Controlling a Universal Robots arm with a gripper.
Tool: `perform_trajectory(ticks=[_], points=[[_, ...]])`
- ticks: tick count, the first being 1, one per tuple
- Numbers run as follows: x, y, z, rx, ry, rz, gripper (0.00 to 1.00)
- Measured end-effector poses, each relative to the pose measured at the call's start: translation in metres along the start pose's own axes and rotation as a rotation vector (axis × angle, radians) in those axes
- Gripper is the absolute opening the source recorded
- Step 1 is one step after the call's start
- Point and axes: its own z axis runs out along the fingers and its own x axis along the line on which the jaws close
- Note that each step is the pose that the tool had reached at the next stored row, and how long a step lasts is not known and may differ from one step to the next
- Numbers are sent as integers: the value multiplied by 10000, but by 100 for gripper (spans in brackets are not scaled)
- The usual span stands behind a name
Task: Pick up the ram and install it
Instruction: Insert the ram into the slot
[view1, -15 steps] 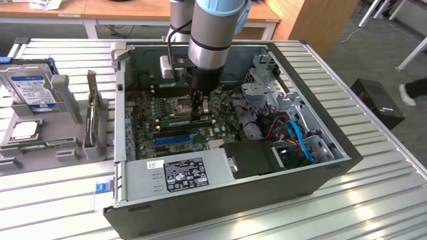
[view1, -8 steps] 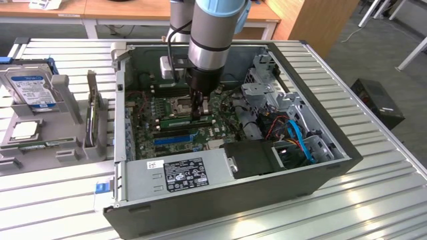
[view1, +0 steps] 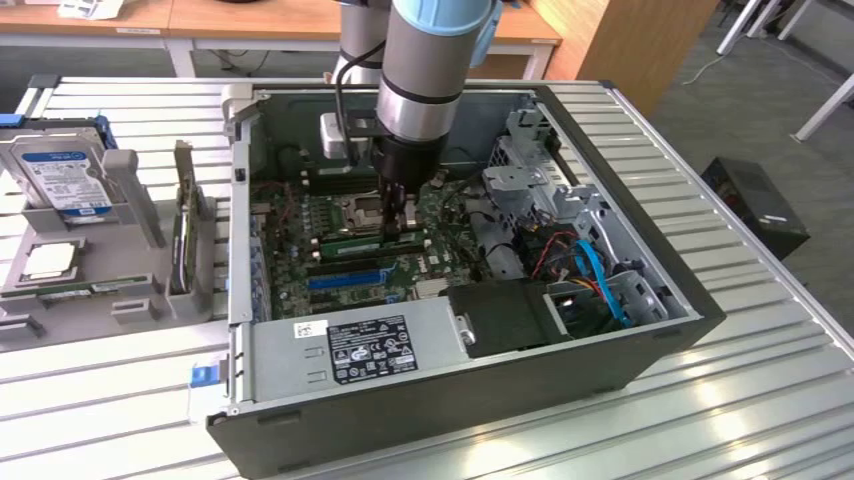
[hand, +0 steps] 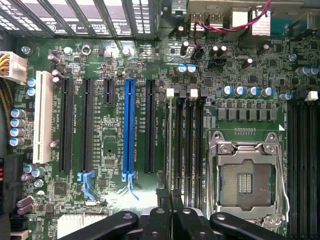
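Gripper pinched narrow on the ram, stick edge-on at the black memory slots beside the CPU socket on the motherboard, inside the open computer case at bench centre.

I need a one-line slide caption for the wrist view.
Gripper, shut on the ram, holds it edge-on at the memory slots beside the empty CPU socket.

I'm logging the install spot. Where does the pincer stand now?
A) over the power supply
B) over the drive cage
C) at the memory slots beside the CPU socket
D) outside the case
C: the pincer, shut on the ram, reaches down to the memory slots next to the empty CPU socket.
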Motion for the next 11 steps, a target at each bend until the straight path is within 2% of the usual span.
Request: perform_trajectory(ticks=[4,11], points=[[0,-4,-7,-32,-1,1,12],[-3,-19,-139,-74,1,2,12]])
